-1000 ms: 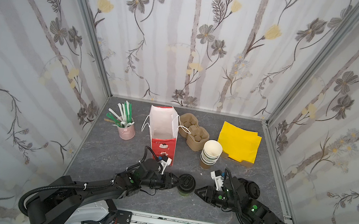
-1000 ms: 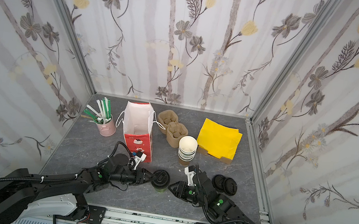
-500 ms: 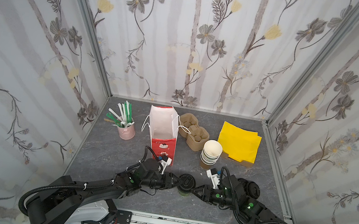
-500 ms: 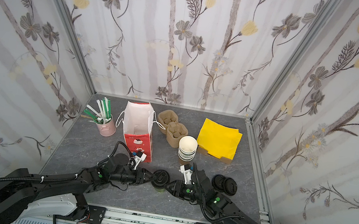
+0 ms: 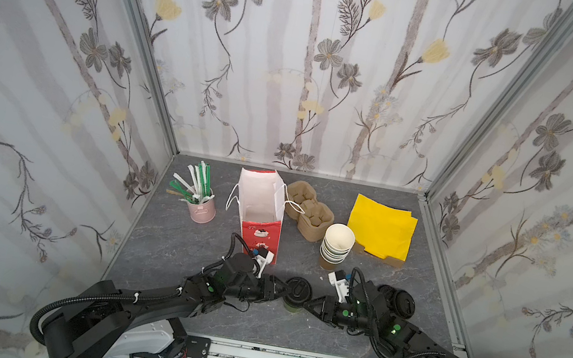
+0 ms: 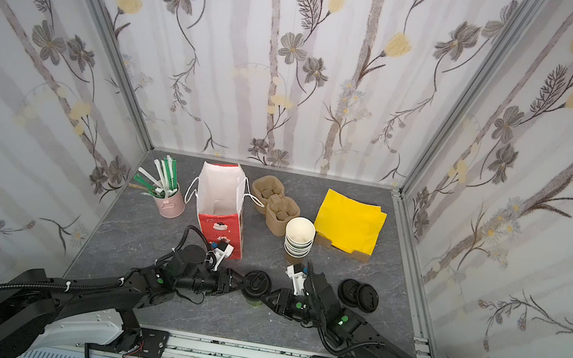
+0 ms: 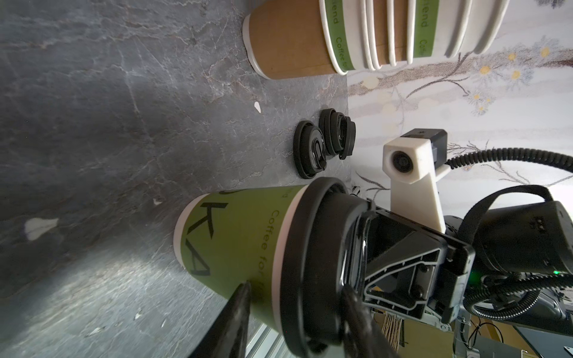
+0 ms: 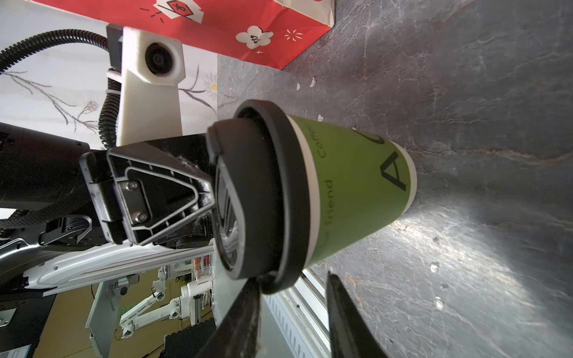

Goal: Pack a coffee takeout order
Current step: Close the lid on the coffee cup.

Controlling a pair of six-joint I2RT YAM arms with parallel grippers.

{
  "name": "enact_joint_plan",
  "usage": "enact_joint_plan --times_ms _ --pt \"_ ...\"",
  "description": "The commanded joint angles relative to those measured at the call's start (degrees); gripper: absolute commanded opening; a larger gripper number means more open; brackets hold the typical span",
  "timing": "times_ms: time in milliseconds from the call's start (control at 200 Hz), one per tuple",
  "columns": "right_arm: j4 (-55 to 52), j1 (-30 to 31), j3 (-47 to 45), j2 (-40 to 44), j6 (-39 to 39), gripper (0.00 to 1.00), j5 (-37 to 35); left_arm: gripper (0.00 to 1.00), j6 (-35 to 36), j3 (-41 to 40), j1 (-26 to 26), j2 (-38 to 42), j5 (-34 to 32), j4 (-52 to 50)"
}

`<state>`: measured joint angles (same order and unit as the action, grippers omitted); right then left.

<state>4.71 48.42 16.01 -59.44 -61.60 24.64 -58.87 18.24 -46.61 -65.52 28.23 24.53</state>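
One cup (image 5: pixel 293 306): upright on the table (image 5: pixel 178 248) near its front edge, between the two arms, in front of the bag (image 5: pixel 260 203) and apart from it.
One lid (image 5: pixel 298 288): black, sitting on the cup.
Two arms: left arm (image 5: pixel 154 299) and right arm (image 5: pixel 418 348) lie low and meet at the cup from opposite sides.
Left jaws: closed on the lid's rim. One finger (image 8: pixel 161 192) lies flat on the lid's top, the other beside the cup wall below the rim.
Right jaws: partly closed astride the rim on the opposite side, one finger (image 7: pixel 406 263) on the lid's top. Whether they grip I cannot tell.
One stack (image 5: pixel 337 241): lidless cups nested, behind the right arm. The exact count is unclear.
Two piles of loose lids (image 6: pixel 349 292): side by side, overlapping, just beside the right arm.
One bag: red and white, open, standing.
One carrier (image 5: pixel 305 210): cardboard, just right of the bag, behind the stack.
Napkins (image 5: pixel 381 223): one yellow pile at the back right on a cardboard sheet (image 5: pixel 387 259). The napkins cannot be counted.
Straws (image 5: pixel 197 183): a bunch, green and white, in one pink tin (image 5: pixel 201 211) at the back left.
Both top views only: napkins, straws, tin, carrier, the bag's open mouth.
Wrist views only: the cup's green label with black lettering.
Left wrist only: the stack's brown sides and the loose lids edge-on.
Right wrist only: the bag's red base, close up.
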Motion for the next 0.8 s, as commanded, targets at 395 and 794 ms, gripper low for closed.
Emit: enact_joint_plan --times_ms 395,794 --pt "-0.22 -0.97 2.3 8.14 -1.64 0.79 -4.45 0.46 0.72 -0.13 0.01 0.32 -2.3 -7.13" --pt "11.86 -0.97 1.63 -3.12 -5.63 0.85 -4.25 0.59 1.21 2.13 -0.08 1.0 -1.98 -7.13"
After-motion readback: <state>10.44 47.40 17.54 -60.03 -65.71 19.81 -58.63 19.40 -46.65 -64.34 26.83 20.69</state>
